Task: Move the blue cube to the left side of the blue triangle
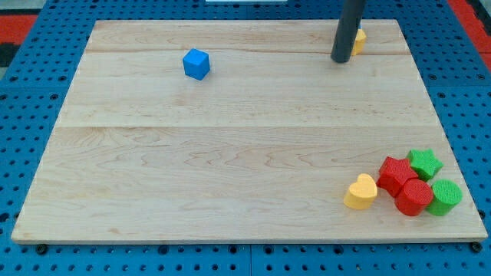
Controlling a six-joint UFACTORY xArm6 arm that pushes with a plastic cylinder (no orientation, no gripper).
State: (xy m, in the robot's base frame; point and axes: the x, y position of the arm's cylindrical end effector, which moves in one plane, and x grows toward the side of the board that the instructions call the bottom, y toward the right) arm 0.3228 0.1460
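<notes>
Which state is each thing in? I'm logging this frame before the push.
blue cube: free, alone at the view's upper left.
my tip: far right of the blue cube, beside a yellow block.
blue triangle: not visible.

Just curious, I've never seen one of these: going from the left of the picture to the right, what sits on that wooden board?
Blue cube → my tip → yellow heart → red cylinder → green cylinder. I leave out the overlapping pieces.
</notes>
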